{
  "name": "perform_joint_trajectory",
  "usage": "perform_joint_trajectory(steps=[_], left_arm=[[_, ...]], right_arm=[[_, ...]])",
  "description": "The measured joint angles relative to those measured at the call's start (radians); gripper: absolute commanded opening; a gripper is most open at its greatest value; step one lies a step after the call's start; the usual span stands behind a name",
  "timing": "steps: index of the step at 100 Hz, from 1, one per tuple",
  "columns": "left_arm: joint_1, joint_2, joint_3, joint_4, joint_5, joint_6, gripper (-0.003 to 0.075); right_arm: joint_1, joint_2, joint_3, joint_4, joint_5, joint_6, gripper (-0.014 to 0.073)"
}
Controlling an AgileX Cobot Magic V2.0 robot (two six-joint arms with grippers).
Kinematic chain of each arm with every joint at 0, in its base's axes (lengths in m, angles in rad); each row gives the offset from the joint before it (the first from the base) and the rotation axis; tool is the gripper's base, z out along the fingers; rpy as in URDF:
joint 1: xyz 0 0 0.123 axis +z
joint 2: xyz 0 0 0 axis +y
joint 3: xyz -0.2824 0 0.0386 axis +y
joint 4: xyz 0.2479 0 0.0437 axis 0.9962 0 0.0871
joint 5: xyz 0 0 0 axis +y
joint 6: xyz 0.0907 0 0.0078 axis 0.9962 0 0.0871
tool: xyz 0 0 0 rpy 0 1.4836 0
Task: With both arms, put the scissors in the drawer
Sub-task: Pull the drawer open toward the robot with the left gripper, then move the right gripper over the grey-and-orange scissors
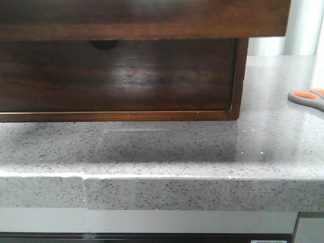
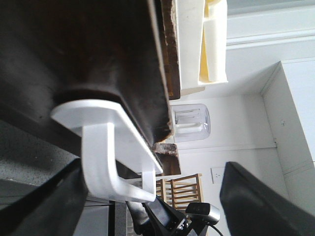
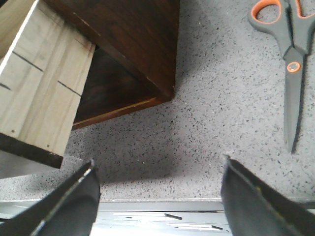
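The wide, shallow drawer of glossy dark brown wood (image 1: 144, 17) stands pulled out of the dark wooden chest (image 1: 242, 76) above the speckled grey stone counter (image 1: 177, 147); its inside is partly visible. The small grey scissors with orange-lined loops (image 3: 288, 54) lie closed on the counter, beside the chest. The left gripper (image 2: 152, 206) and right gripper (image 3: 157, 196) both gape wide, holding nothing.
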Motion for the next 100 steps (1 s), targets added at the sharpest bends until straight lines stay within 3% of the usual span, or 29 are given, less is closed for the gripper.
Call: perform_joint_trajectory(steps=[11,68,87,100], left_arm=[[0.000,0.000,0.000,0.037,0.000,-0.010,0.0581],[0.000,-0.031,-0.005,0.201,-0.001,-0.162,0.0573],[0.000,-0.107,-0.006,0.262,0.003,-0.224,0.0495],[0.000,-0.160,-0.006,0.377,0.007,-0.316,0.0348]], right_arm=[[0.000,0.000,0.000,0.000,0.000,0.000,0.0466],[0.000,0.000,0.000,0.000,0.000,0.000,0.0466],[0.000,0.000,0.000,0.000,0.000,0.000,0.0466],[0.000,0.000,-0.002,0.000,0.000,0.000,0.0466]])
